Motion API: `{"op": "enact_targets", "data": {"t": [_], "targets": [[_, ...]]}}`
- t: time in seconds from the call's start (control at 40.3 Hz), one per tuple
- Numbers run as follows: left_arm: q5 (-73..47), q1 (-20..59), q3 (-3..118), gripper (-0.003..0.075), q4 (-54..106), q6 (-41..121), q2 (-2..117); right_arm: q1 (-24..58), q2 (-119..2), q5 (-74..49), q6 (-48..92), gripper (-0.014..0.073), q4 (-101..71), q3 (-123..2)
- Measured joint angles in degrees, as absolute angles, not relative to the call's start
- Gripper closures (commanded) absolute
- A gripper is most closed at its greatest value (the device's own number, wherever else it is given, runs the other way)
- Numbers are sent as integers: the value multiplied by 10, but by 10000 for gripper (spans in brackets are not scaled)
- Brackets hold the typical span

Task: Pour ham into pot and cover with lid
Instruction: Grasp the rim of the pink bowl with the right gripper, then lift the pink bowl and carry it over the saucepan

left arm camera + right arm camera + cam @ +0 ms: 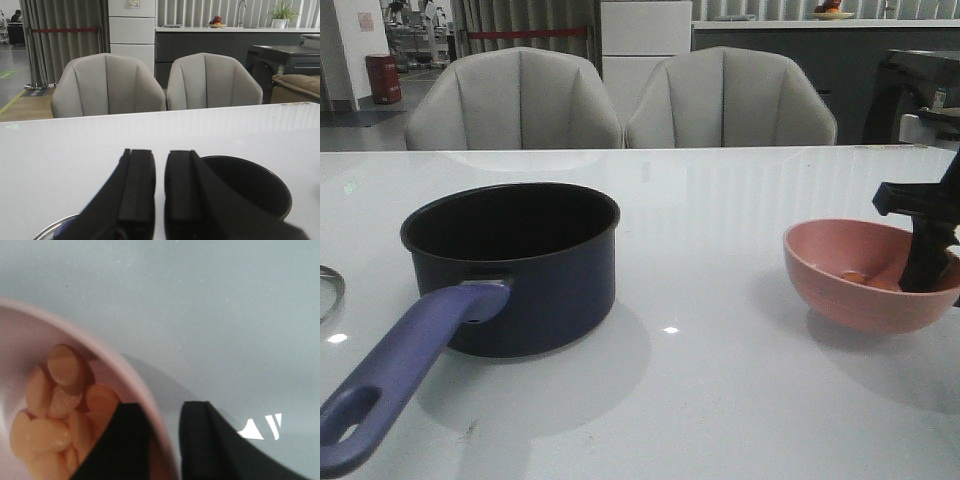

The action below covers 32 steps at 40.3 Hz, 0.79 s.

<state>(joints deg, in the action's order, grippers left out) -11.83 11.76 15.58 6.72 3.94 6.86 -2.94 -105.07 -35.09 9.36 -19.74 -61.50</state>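
1. Front view: the pink bowl (865,285) at the right, tilted, is straddled at its right rim by the right gripper (926,262); ham (55,415) lies inside.
2. A firm pinch is advised before the bowl is carried left over the pot (515,262).
3. The left gripper (160,192) is nearly closed and empty, beside the pot; the lid (328,290) is barely seen at the far left.

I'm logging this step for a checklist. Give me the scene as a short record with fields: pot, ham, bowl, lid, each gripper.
pot: upright on the table, looks empty, handle toward the camera
ham: slices piled in the bowl, none poured yet
bowl: pink, tilted, to the right of the pot
lid: only a metal rim shows at the left edge, off the pot
right gripper: fingers straddle the bowl's rim
left gripper: nearly closed, holding nothing, above the table
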Motion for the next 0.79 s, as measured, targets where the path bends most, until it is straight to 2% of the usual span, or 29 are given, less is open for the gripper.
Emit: {"op": "enact_targets", "data": {"t": [0.298,0.472,0.794], "targets": [[-118,118,156,566,67,39,69,-27,-1048,-370,95,459,-224,-640],[-118,118,156,566,67,39,69,-4,-1002,-383,103,459,-220,-649],[-118,118,156,566,67,39,69,124,-879,-373,98,456,-189,-649]]}}
